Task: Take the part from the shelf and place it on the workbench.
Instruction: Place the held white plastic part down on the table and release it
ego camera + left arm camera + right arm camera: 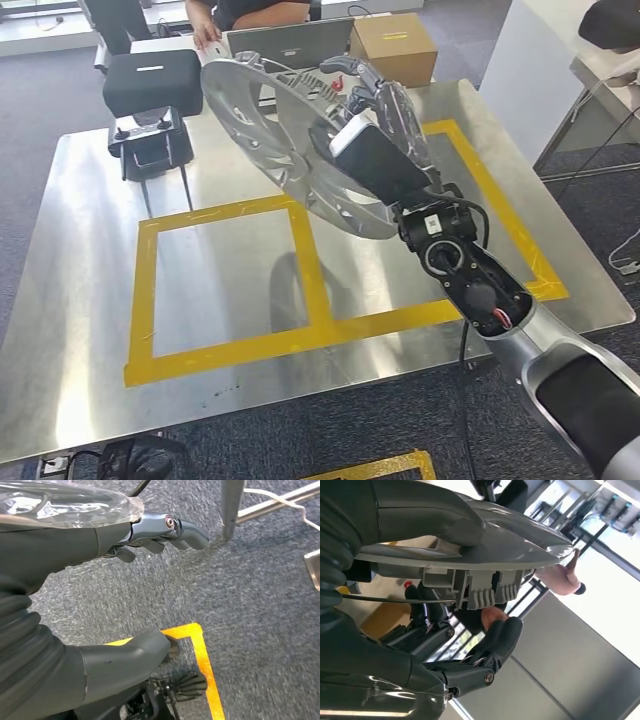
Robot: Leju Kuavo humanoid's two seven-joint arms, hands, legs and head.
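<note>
The part is a round silver wheel cover [272,130], held tilted in the air above the metal workbench [83,290], over the back of the yellow-taped rectangle [226,345]. My right hand [370,105] grips its right rim, thumb on one face and fingers on the ribbed back. Up close, the right wrist view has the cover's rim [490,550] pinched between the thumb and the dark fingers [486,655] of the right hand [444,580]. My left hand [113,595] hangs over grey carpet, fingers apart and holding nothing.
A black device on a stand [151,100] sits at the back left of the bench. A cardboard box [394,45] and a laptop [290,42] stand behind it, where a person [226,15] sits. Yellow floor tape [203,665] marks the carpet below.
</note>
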